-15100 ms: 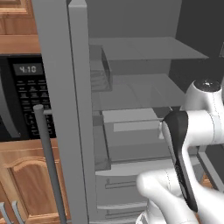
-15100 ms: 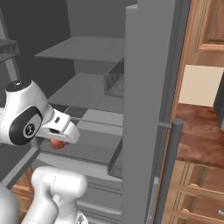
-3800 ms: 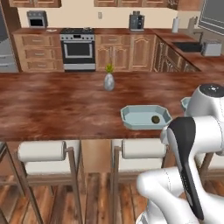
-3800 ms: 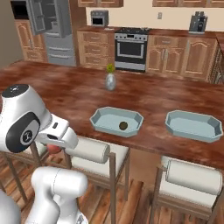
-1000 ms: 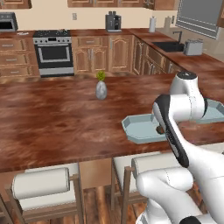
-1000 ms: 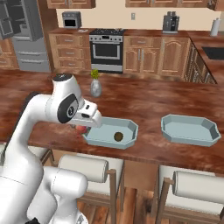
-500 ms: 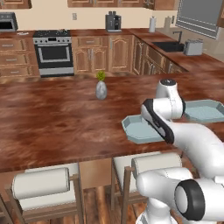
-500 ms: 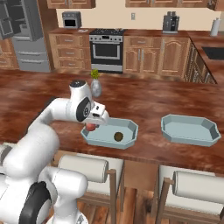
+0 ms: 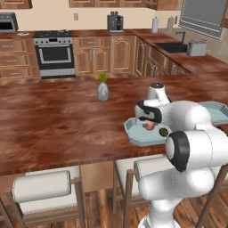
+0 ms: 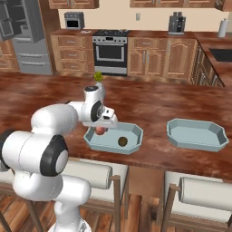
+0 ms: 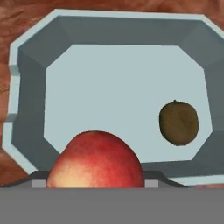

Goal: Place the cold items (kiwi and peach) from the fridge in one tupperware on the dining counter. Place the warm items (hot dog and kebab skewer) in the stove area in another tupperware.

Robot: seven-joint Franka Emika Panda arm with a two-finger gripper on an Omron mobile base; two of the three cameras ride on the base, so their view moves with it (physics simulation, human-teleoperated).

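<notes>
The round orange-red peach (image 11: 95,159) with a paler yellowish patch sits gripped in the gripper (image 10: 100,130), jaws partly spread around it, just above the pale blue-grey tupperware tray (image 11: 30,92) on the dark reddish-brown wood worktop (image 9: 58,120). A small olive-brown kiwi (image 11: 178,123) lies inside (fingertips hidden behind the fruit). A second pale tupperware (image 10: 195,134) sits nearby.

You get bright, even rendered light with faint shadows, soft glare on the polished desk (image 9: 58,129), and slightly coarse pixel detail.
</notes>
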